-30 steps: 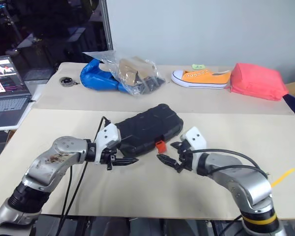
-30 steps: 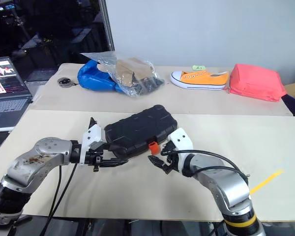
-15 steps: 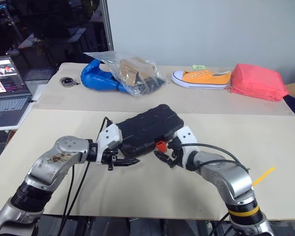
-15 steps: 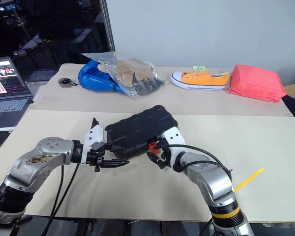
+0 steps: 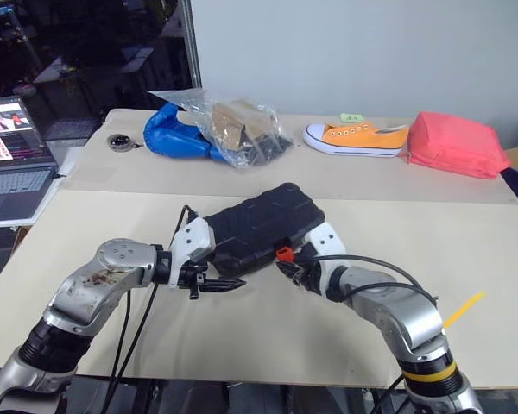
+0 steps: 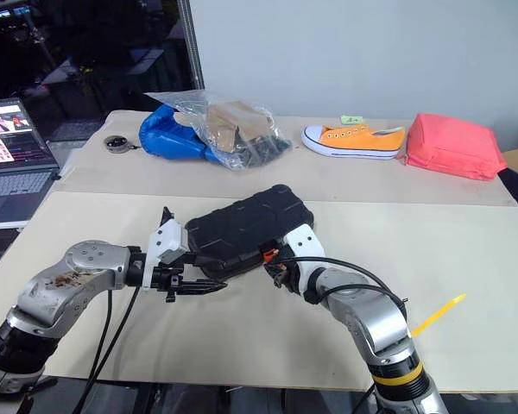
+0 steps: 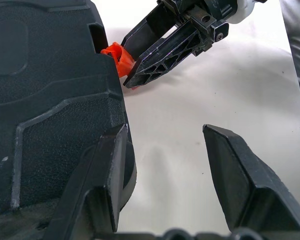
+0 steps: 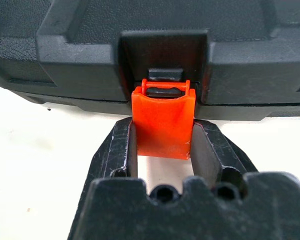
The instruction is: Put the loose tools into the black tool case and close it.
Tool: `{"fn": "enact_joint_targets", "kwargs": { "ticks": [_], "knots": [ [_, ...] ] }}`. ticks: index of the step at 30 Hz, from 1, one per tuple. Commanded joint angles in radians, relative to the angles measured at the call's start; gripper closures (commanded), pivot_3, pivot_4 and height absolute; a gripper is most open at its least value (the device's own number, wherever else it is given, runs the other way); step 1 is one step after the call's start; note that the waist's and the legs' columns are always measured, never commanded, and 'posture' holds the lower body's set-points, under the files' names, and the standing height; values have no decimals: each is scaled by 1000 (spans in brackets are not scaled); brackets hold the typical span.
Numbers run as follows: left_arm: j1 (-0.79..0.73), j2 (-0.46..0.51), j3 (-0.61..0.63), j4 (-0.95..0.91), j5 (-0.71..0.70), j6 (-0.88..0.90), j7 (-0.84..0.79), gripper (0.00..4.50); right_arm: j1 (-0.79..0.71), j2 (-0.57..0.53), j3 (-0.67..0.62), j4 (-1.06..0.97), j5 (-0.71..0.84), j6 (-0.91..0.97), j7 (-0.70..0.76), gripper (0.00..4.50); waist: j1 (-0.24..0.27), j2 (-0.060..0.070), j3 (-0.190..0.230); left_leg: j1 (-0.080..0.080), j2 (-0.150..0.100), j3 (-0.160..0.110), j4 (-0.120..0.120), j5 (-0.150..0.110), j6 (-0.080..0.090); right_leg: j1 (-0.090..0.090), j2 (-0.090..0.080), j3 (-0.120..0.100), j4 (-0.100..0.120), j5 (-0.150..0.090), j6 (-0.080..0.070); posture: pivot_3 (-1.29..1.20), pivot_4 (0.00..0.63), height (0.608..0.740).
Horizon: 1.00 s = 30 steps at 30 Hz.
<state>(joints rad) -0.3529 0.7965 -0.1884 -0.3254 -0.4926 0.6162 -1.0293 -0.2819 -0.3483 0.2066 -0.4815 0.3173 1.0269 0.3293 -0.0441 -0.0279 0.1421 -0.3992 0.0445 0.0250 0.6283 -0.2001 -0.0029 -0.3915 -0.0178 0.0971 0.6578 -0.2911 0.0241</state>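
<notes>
We are working at the front edge of the black tool case [image 5: 261, 226], which is lying lid-down-shut on the near part of the tan table [image 5: 371, 341], roughly midway between our two arms and angled so its front faces us. Our right gripper [image 8: 162, 150] is pinching the orange latch [image 8: 163, 121] from both sides, its two fingers [image 8: 117, 150] lying against the tab's flanks; we judge this hold is meant to swing the tab up onto its catch, since the latch is hanging out from the recess rather than sitting flush. Our left gripper [image 7: 165, 170] is standing with its jaws parted, one finger [image 7: 107, 175] resting against the case's near corner and the other over bare table, gripping nothing; we take it as a brace, so the light case is not sliding away while the right hand is pressing. No loose tools are lying on the near table, so fastening the latch looks to be what remains.
</notes>
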Motion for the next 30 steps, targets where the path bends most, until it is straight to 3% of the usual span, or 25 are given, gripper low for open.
{"fn": "enact_joint_targets", "kwargs": {
  "ticks": [1,13,14,15,16,18,25,26,30],
  "knots": [
    [22,11,-15,8,32,20,2,1914,-5,5,-27,-75,14,-67,20,3032,0,0,0,0,0,0,0,0,0,0,0,0,0,0,0,0,150,740],
    [26,5,-23,5,49,21,-6,1914,-54,54,-34,1,43,-90,63,3032,-3,0,0,-1,0,0,0,0,0,-1,0,0,0,0,0,0,150,740],
    [28,2,-25,2,49,22,-4,1914,-64,63,-39,21,50,-84,67,2662,-5,0,0,0,0,0,0,0,0,-1,0,0,0,0,0,0,150,740],
    [28,0,-26,0,50,24,-2,1914,-72,60,-36,31,50,-83,73,2662,-6,0,0,0,0,0,0,0,0,-1,0,0,0,0,0,0,150,740],
    [29,-2,-27,-2,50,25,0,1914,-77,51,-31,35,44,-85,78,2179,-9,0,0,0,1,0,0,0,0,-1,1,0,0,0,0,0,150,740],
    [29,-4,-25,-2,51,27,1,1914,-70,30,-41,15,44,-73,87,1629,-13,0,0,1,2,0,0,0,0,0,2,1,1,1,-1,0,150,740],
    [37,-8,-21,-4,54,32,7,1914,-18,-93,-131,-84,106,17,132,1629,-3,0,0,-1,3,0,0,0,0,-2,3,0,0,1,-1,0,150,740],
    [39,-10,-20,-5,53,35,9,1914,-14,-98,-144,-87,113,31,126,2140,-3,0,0,-1,3,0,0,0,0,-2,3,0,0,1,-1,0,150,740],
    [47,-13,-19,-4,58,33,11,1914,-14,-104,-151,-70,130,49,126,3364,-3,0,0,-2,3,0,0,0,0,-3,3,1,0,1,-1,0,150,740]
  ]
}}
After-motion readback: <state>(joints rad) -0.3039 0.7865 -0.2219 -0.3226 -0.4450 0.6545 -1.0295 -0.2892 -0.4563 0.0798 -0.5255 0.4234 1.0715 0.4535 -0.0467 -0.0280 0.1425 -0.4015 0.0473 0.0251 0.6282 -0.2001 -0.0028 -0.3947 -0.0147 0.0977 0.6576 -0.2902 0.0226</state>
